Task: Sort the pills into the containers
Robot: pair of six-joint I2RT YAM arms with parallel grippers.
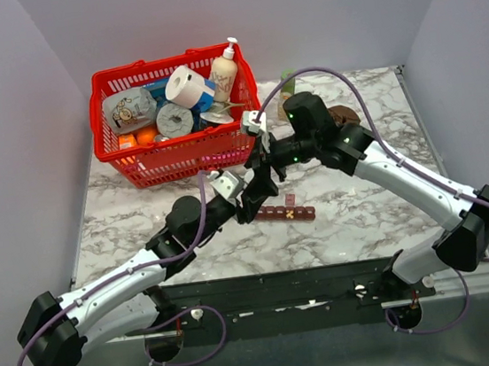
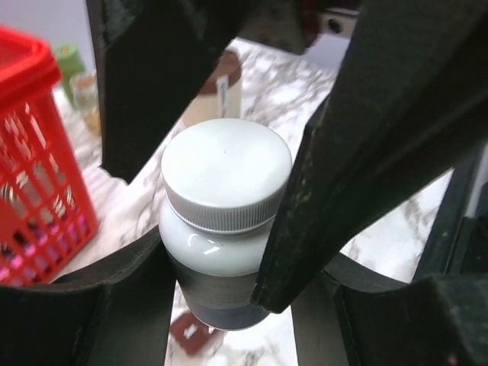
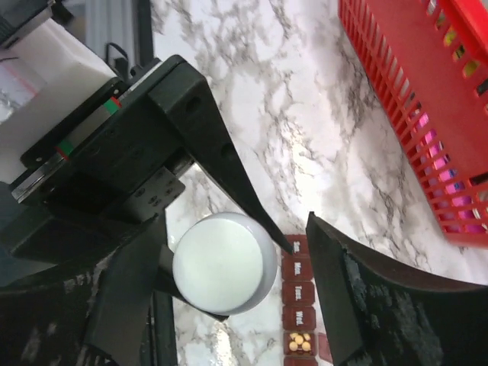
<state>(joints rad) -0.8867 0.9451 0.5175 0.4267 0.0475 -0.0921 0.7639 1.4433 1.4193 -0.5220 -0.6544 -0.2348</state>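
Containers (image 1: 286, 213) are lying as one dark red strip on the marble table (image 1: 383, 219), beneath both grippers. Left wrist: the left gripper (image 2: 229, 267) is pinching a white bottle (image 2: 221, 252). Right wrist: the right gripper (image 3: 236, 229) is straddling its cap (image 3: 225, 263), jaws spread; pills (image 3: 299, 343) are sitting in one compartment

The table (image 1: 347, 219) is patterned in white marble with grey veining. The shopping basket (image 1: 179, 160) is moulded in bright red, in an open lattice. The pill organiser strip (image 1: 284, 213) is coloured dark red-brown, and pale yellow pills (image 3: 301, 342) are seen in one compartment. The pill bottle (image 2: 206, 252) is finished in glossy white, with a ribbed white cap (image 2: 225, 171) and a dark label band. The fingers (image 2: 366, 152) are coloured matte black. The left arm (image 1: 106, 294) and right arm (image 1: 405, 179) are clad in white and black, with purple cables (image 1: 313, 70).
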